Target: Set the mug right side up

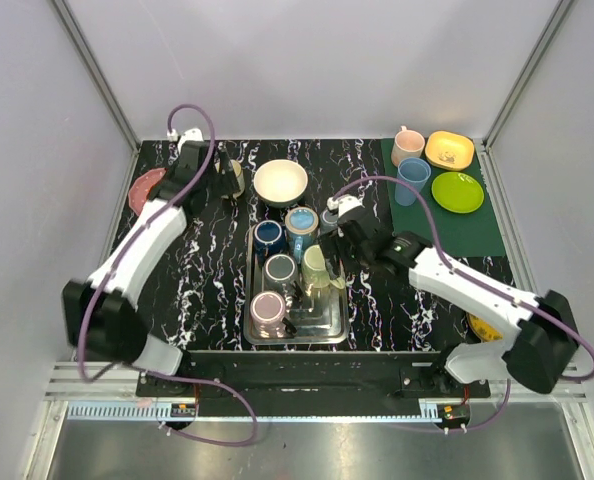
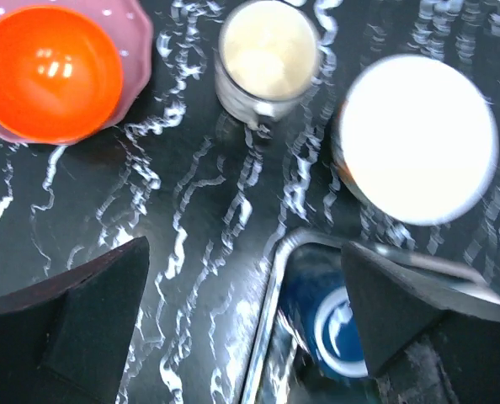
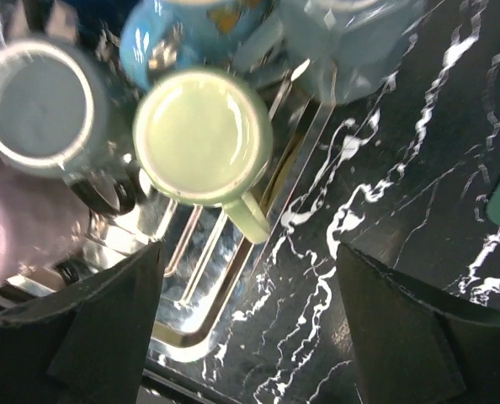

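A small cream mug (image 2: 267, 59) stands mouth up on the black marbled table, its handle toward my left gripper. From above, this mug (image 1: 234, 177) sits between the pink plate and the white bowl. My left gripper (image 2: 244, 250) is open and empty, raised clear of the mug, over the table. In the top view the left gripper (image 1: 217, 178) is just left of the mug. My right gripper (image 3: 250, 247) is open and empty over the tray's right rim, beside an upside-down green mug (image 3: 204, 139).
A metal tray (image 1: 329, 325) holds dark blue (image 1: 269, 235), patterned blue (image 1: 301, 222), grey (image 1: 279, 270), green (image 1: 317, 265) and pink (image 1: 268, 308) mugs. A white bowl (image 1: 280, 182) stands behind it. An orange bowl on a pink plate (image 1: 145, 190) is far left. Cups and dishes sit on a green mat (image 1: 477, 232).
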`<state>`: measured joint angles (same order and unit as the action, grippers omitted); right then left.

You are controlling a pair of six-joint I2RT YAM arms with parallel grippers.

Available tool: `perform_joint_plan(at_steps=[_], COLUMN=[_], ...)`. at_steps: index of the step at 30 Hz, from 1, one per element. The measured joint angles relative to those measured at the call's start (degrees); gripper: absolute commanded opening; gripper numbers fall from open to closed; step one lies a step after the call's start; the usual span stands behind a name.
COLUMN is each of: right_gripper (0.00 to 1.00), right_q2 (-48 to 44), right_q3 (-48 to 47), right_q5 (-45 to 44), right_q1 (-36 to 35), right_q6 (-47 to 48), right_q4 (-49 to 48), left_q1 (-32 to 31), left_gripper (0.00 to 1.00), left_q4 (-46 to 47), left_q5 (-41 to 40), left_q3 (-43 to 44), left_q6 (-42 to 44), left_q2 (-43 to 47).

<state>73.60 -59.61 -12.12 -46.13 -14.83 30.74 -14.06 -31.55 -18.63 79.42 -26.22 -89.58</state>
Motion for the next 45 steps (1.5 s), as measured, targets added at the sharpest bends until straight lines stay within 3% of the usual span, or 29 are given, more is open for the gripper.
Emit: perform_joint_plan(at_steps=[5,10,16,25,37,45], right_gripper=[0.8,0.75,0.65,0.59,0.02,0.0], right_q2=[3.96,4.66,10.25,18.08,21.55,20.55], right_q3=[-0.26,-0.26,-0.57,-2.84,-4.5,-4.17], right_q5=[5.16,8.26,8.9,8.11,8.24,8.87], right_q1=[-0.02,-0.04,-0.04,-0.04,0.02,0.07], right_q6=[5.57,9.6,13.05,15.52,17.53,13.92], right_q4=[4.96,5.99,4.7,0.39,-1.25,-0.87], left_q1=[-8.0,-8.28,-8.61,-8.61,-8.61,-8.61], left_gripper=[0.93,0.92,0.92,0.91,0.89,0.88], left_q4=[-0.76,-2.51,-3.5,-3.43,-3.45,-3.41], left_q5=[1.73,4.76,7.34,9.07,9.55,9.92], left_q3=[-13.9,-23.04,-25.64,-27.47,-27.8,-28.06], left_q6=[-1.99,-3.37,-3.23,-3.17,-2.86,-2.78], left_q2=[20.17,29.4,32.24,35.17,35.12,35.45])
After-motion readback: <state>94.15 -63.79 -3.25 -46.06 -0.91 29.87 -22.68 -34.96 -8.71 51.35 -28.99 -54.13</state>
